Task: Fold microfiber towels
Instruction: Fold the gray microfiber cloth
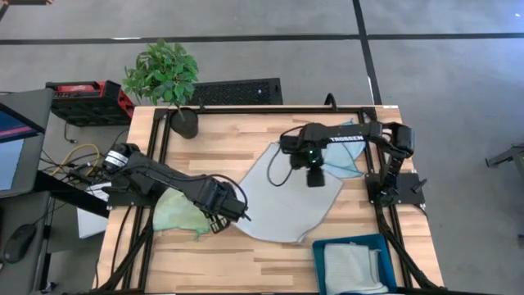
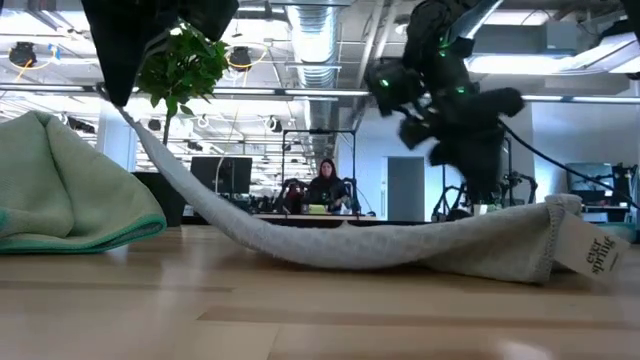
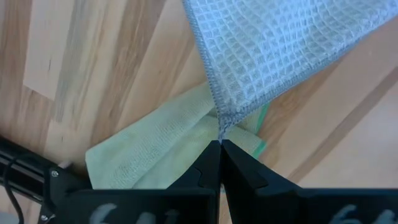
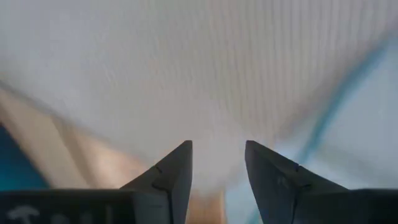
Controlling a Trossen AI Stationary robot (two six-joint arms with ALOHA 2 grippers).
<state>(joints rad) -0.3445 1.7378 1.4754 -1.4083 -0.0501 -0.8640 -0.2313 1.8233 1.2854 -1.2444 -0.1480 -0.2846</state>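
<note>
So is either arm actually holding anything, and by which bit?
The left gripper is shut on one corner of the grey towel, lifting it. The right gripper is open above the towel, holding nothing.

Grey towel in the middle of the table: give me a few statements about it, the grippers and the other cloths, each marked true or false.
1. The left gripper is shut on a corner of the grey towel. True.
2. The right gripper is clamped on the grey towel. False: its jaws are open above the towel.
3. A green towel lies beside the left gripper. True.
4. The teal bin is empty. False: a folded grey cloth lies in it.
5. The grey towel lies wholly flat. False: the low view shows one corner lifted off the table.
</note>
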